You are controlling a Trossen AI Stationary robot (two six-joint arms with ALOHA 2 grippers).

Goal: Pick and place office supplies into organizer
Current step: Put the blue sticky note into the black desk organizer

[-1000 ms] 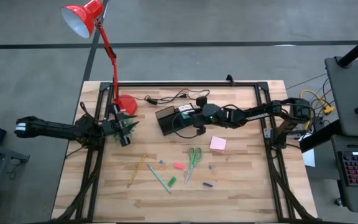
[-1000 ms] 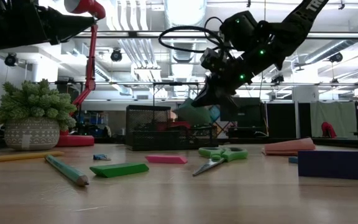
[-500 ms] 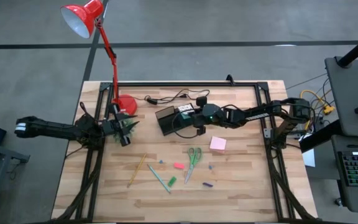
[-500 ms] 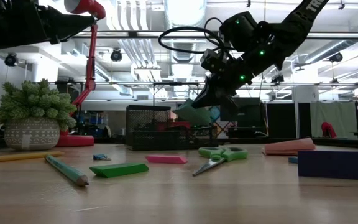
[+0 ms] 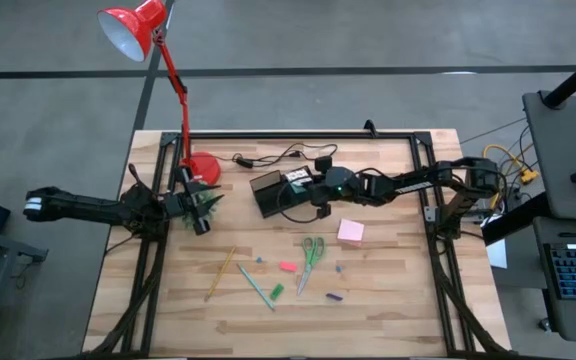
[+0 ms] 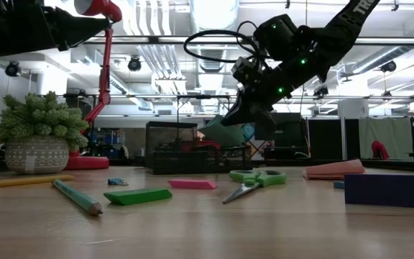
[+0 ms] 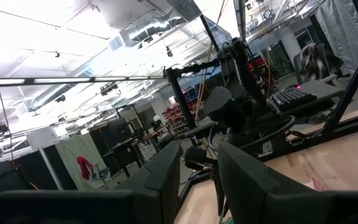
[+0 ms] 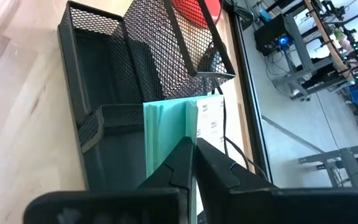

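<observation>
My right gripper (image 5: 313,192) is shut on a teal note pad (image 8: 166,134) and hovers over the right end of the black mesh organizer (image 5: 268,192). In the low view the pad (image 6: 225,132) slants down below the fingers in front of the organizer (image 6: 185,151). My left gripper (image 5: 200,222) is open and waits by the potted plant (image 5: 201,200) at the table's left. Lying flat on the table are the green-handled scissors (image 5: 311,255), pink pad (image 5: 350,231), yellow pencil (image 5: 220,272), green pen (image 5: 255,287), and pink (image 5: 287,266), green (image 5: 277,291) and purple (image 5: 334,296) pieces. My right gripper pinches the teal pad between its two fingers at the pad's near edge (image 8: 188,134), coming slanting down from the table's right. The pad hangs tilted below the fingertips, its free end (image 8: 157,112) over a low compartment of the organizer. Whether it touches the tray I cannot tell.
The red lamp's round base (image 5: 201,168) and a black cable (image 5: 278,157) lie at the far side behind the organizer. A white printed label (image 5: 296,175) shows beside the organizer. Bare wood lies at the table's near left and near right corners.
</observation>
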